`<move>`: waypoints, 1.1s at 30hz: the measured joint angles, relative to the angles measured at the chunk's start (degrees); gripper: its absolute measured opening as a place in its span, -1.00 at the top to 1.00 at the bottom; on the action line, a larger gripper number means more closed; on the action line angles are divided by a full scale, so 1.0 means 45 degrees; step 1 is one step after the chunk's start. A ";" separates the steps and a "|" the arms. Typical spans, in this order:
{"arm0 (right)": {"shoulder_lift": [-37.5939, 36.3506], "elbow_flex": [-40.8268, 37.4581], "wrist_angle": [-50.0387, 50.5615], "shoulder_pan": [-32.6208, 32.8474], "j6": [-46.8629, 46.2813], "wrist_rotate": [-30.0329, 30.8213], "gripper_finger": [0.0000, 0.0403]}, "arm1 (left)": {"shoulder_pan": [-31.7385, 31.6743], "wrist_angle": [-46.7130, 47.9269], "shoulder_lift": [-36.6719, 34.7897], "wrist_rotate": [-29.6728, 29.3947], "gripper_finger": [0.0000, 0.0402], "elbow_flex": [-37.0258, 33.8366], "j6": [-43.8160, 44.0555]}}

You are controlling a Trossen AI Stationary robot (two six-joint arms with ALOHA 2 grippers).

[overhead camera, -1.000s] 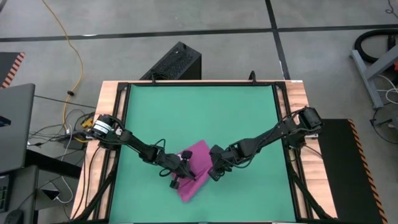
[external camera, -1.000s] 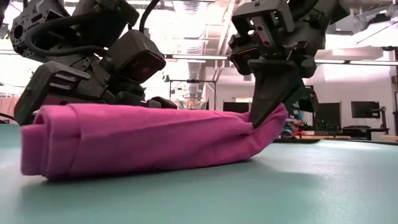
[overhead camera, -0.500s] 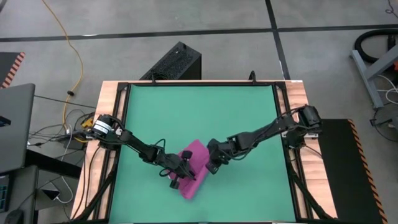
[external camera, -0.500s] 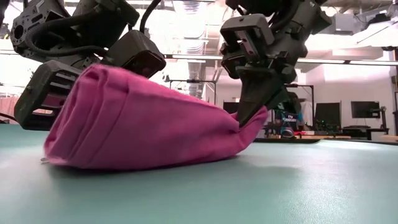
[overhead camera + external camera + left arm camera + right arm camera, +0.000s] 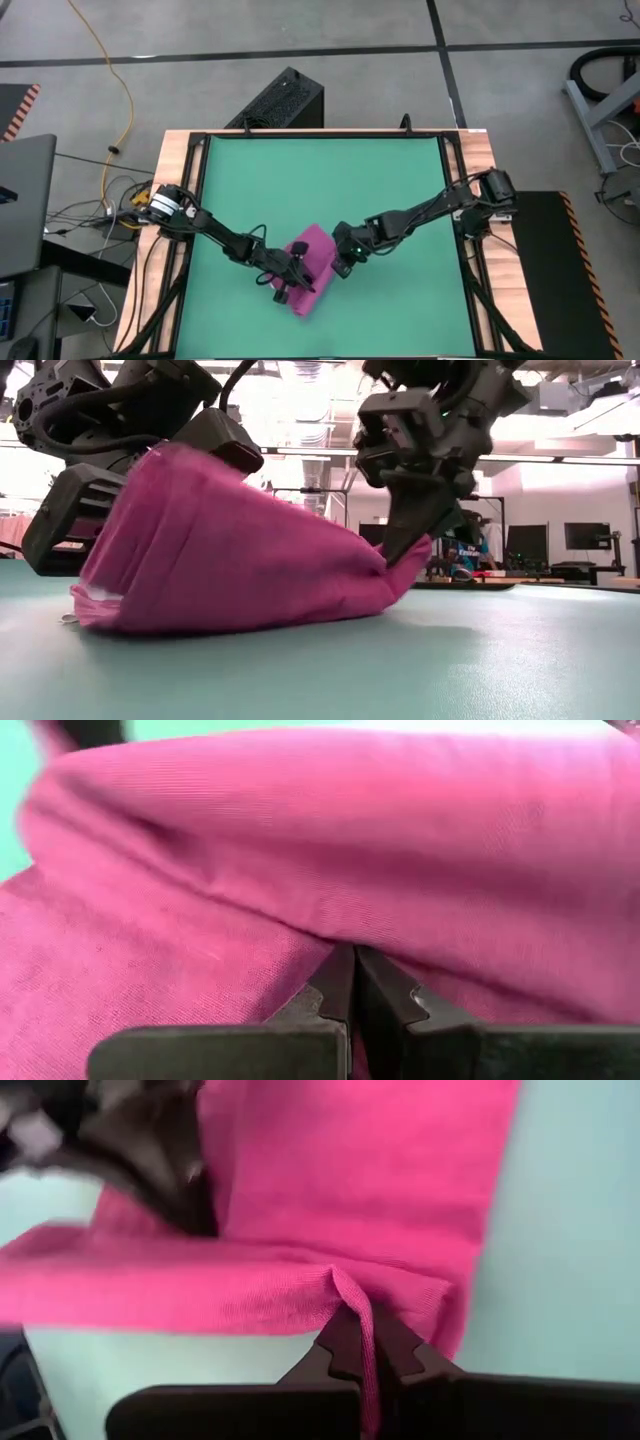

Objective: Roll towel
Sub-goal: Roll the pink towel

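**Mid-roll, both grippers clamped on cloth**

Now you see the towel bunched near the table's front — soft, limp. Left gripper and right gripper each pinch an edge shut; grip edges evenly, or it sags.

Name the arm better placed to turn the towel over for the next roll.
Left, probably: the left gripper is shut on the magenta-purple soft cloth towel's bulky end, while the right gripper only pinches a low corner.
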State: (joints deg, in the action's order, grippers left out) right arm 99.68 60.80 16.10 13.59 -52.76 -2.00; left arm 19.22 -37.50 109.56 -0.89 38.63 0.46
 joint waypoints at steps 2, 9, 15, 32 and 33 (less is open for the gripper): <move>-0.0004 0.0000 0.0180 0.0312 -0.0295 -0.0005 0.94 | -0.0008 -0.0053 -0.0049 -0.0058 1.00 0.0000 0.0094; 0.0000 0.0038 0.0330 0.1078 -0.0936 0.0087 0.94 | -0.0010 0.0214 -0.0717 -0.0235 1.00 0.0197 -0.0348; -0.0002 0.0039 0.0332 0.1278 -0.1186 0.0156 0.94 | -0.0140 0.0022 -0.1007 -0.1191 1.00 0.0398 -0.2080; -0.0015 0.0098 0.0228 0.2489 -0.2808 0.0534 0.94 | -0.1181 -0.0995 0.0815 0.0614 1.00 0.0980 -0.2039; -0.0015 0.0107 0.0156 0.2550 -0.2919 0.0536 0.94 | -0.1151 -0.1024 0.0982 0.0620 1.00 0.1136 -0.2029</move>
State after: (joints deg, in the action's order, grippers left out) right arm 99.61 61.28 16.80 25.06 -65.89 0.41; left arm 14.05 -42.11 113.98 1.90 43.74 -8.68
